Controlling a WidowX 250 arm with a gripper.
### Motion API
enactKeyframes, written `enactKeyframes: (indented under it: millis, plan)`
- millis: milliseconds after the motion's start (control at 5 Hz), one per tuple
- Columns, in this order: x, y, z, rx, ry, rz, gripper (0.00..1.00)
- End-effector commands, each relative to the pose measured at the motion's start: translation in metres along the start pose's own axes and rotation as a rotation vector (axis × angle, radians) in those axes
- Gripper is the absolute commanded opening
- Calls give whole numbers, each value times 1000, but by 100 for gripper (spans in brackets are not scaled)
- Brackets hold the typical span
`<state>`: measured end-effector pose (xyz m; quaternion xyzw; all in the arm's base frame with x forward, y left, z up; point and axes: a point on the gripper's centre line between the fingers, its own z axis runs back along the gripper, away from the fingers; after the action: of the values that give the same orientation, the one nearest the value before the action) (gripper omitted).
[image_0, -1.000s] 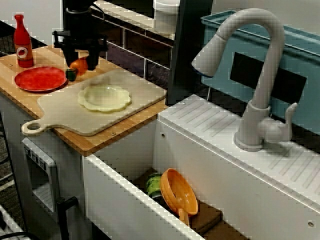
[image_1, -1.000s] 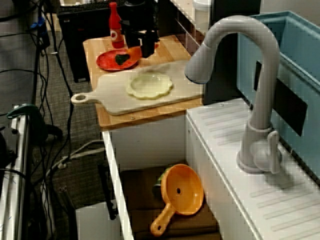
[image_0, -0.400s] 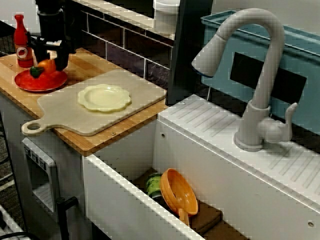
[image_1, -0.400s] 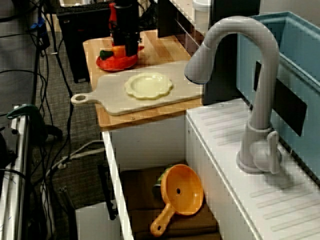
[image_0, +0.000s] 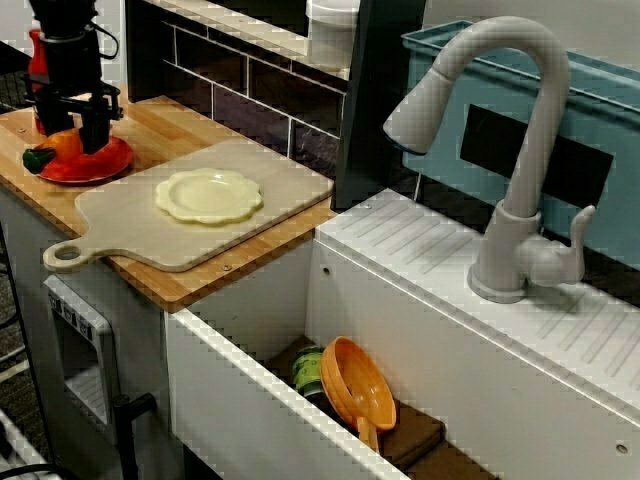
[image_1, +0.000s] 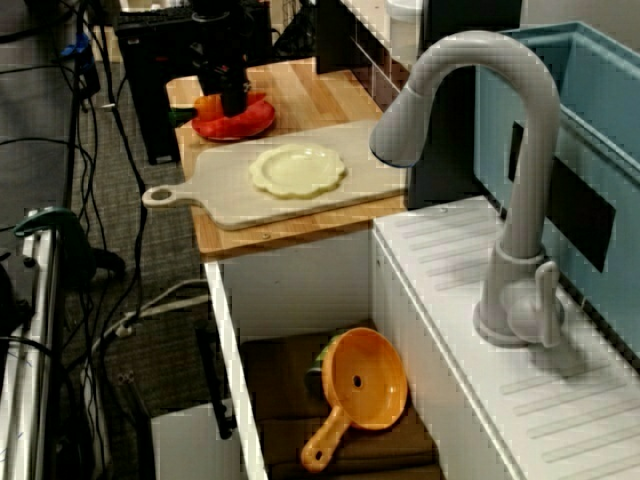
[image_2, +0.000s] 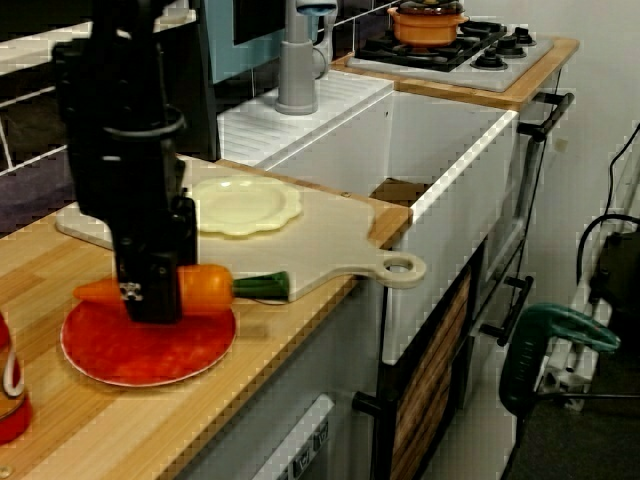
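- carrot (image_2: 200, 288): orange, lying level and held across its middle. Green top points at the counter's front edge; the thin tip sticks out on the other side.
- gripper (image_2: 150, 300): pointing straight down, jaws pinched onto the carrot, gap only as wide as the carrot is thick. One black finger (image_2: 152, 285) covers the carrot's middle in the view from the counter end.
- position: carrot is over the red plate (image_2: 150, 358), very low. Can't tell whether it rests on the plate or hangs just above it. The green top overhangs the plate's rim.
- the view across the sink agrees: carrot (image_0: 62, 145) is at the plate's (image_0: 108, 160) front-left side.
- red bottle (image_0: 36, 48): just behind the plate, mostly hidden by the arm.
- cutting board (image_0: 150, 220): pale, with a handle, just beside the plate on the wooden counter (image_0: 185, 122). It carries a cream scalloped dish (image_0: 208, 194), well apart from the gripper.
- sink (image_0: 250, 400): white, next to the counter. An orange strainer (image_1: 365, 380) lies inside with a green item (image_0: 308, 368) beside it.
- faucet (image_0: 520, 150): grey, stands on the ribbed drainboard past the sink, with a teal bin (image_0: 600, 90) behind it.
- stove with an orange pot (image_2: 430, 20): at the far end in the view from the counter end.
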<state>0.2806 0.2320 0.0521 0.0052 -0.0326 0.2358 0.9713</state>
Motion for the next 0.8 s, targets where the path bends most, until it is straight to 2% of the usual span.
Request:
enactKeyframes:
  millis: [0, 400, 600]
  plan:
    - [3, 10, 18, 68, -64, 40, 100]
    - [4, 9, 15, 61, -48, 49, 100]
    - [12, 7, 14, 56, -21, 71, 100]
